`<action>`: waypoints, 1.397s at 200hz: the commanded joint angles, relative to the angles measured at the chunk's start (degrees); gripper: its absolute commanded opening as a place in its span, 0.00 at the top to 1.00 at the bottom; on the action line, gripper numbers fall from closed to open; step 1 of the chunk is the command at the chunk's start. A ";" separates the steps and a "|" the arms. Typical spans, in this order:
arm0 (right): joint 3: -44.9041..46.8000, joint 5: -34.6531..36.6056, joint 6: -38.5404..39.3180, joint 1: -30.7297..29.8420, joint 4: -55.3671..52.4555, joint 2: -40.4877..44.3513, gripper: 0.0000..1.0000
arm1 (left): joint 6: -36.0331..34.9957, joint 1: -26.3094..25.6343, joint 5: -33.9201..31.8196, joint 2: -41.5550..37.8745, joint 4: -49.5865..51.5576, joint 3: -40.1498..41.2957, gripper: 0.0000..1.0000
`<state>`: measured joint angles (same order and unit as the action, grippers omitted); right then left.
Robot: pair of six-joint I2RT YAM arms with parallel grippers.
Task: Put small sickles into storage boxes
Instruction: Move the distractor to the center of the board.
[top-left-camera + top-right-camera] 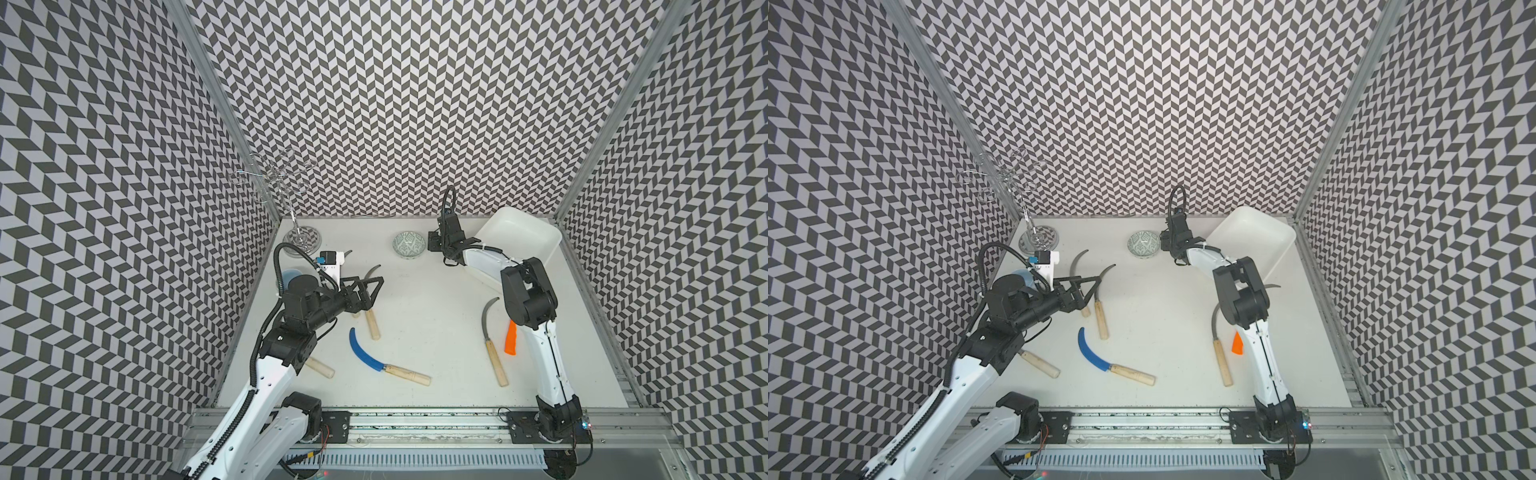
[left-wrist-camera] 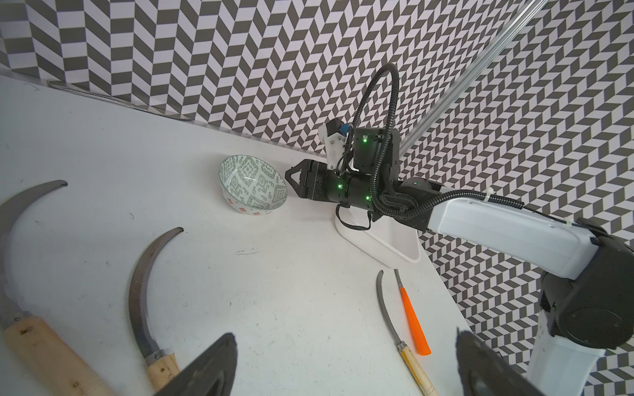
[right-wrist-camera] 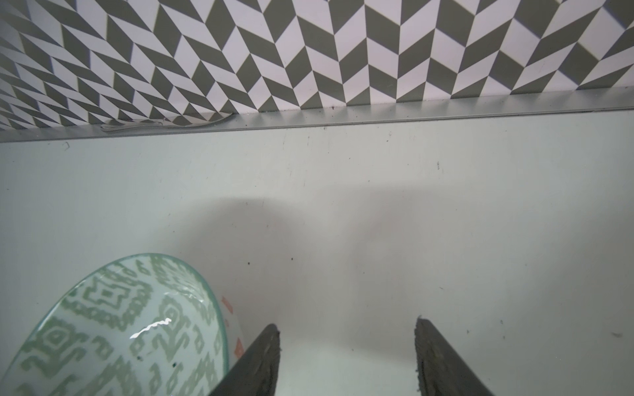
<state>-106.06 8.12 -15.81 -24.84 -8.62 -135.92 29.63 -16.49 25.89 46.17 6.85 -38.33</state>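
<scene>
1. The left tool (image 2: 344, 337) hovers over the left half of the surface (image 1: 424, 307), jaws spread wide and holding nothing. Its fingertips (image 2: 212, 363) frame bare surface, a grey sickle and the orange-handled sickle in the left wrist view.
2. Just below that tool lie two grey-bladed sickles side by side, handles toward the near edge and blades hooking toward the far edge. The first grey sickle (image 1: 372, 324) shows nearly whole. The second grey sickle (image 1: 1074, 264), closer to the left edge, has its handle largely hidden by the tool.
3. A third grey sickle (image 1: 320, 368) lies near the left edge – only its pale handle shows from under the left arm.
4. The blue-bladed sickle (image 1: 363, 353) lies mid-surface, toward the near edge.
5. A fourth grey sickle (image 1: 496, 361) and the orange-handled sickle (image 1: 511, 338) lie close together toward the right edge, beside the right arm, which covers part of the orange one.
6. The white tray (image 1: 519, 232) sits in the far right corner with the right arm reaching across it – all six sickles lie outside it.
7. The right tool (image 3: 346, 329) is low near the far edge, just beside the patterned bowl (image 3: 120, 325). Its jaws are partly apart with nothing between them.
8. A light-blue mug (image 1: 291, 276) peeks out behind the left arm, and a wire stand (image 1: 301, 237) occupies the far left corner.
</scene>
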 commanded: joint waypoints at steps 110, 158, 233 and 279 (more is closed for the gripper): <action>-14.70 -13.84 -10.92 -5.70 -0.82 -9.30 0.37 | 0.28 -0.24 1.27 -0.03 -2.74 0.98 0.00; -8.58 -13.52 -11.03 -4.50 -0.34 -5.55 0.36 | 0.50 -0.30 1.44 -0.50 -2.68 1.17 0.00; 2.41 -15.04 -8.73 -4.45 2.16 0.49 0.36 | 0.87 -0.29 1.62 -0.97 -3.45 1.81 0.00; 1.20 -17.27 -9.15 -5.27 5.38 0.20 0.36 | 0.78 -0.30 1.53 -0.91 -3.24 1.70 0.00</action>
<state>-103.94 -7.33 -25.06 -29.15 -7.14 -137.49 30.13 -16.49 26.76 46.00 5.13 -36.80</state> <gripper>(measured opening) 0.642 0.995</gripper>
